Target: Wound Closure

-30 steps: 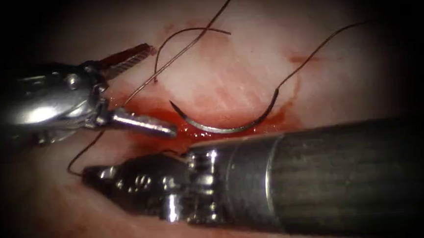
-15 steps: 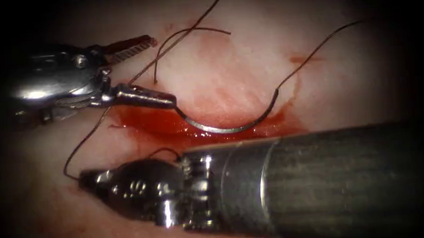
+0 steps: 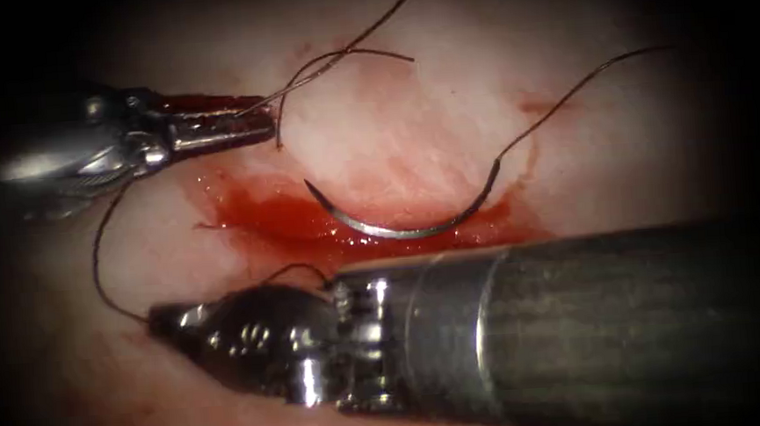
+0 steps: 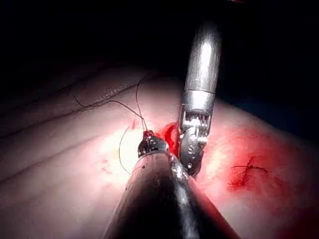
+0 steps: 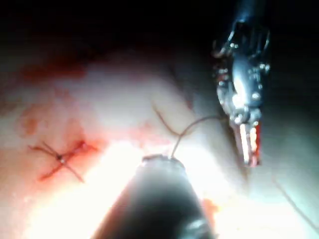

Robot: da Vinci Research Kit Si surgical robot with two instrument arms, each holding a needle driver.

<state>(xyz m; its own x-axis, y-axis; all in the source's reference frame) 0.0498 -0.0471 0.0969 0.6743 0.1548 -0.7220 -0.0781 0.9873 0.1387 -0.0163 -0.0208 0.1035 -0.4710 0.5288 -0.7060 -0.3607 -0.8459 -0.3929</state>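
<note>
L tool (image 3: 247,129) sits left of the cut, jaws closed on the thread (image 3: 319,74). Centre: needle (image 3: 403,225) lies free on the tissue (image 3: 393,133) in red fluid (image 3: 266,215), held by neither. R tool (image 3: 162,321) below, jaws together on thread at its tip. Risk: a taut strand could drag the loose needle or tangle w/ the loops. Vs 0.5 s ago: L jaws, then open by the needle tip, have shifted up and closed.

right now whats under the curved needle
The needle lies loose on the tissue, in the red fluid along the cut. Neither tool holds it. The thread runs off its right end. Whether its middle dips into the tissue I cannot tell.
</note>
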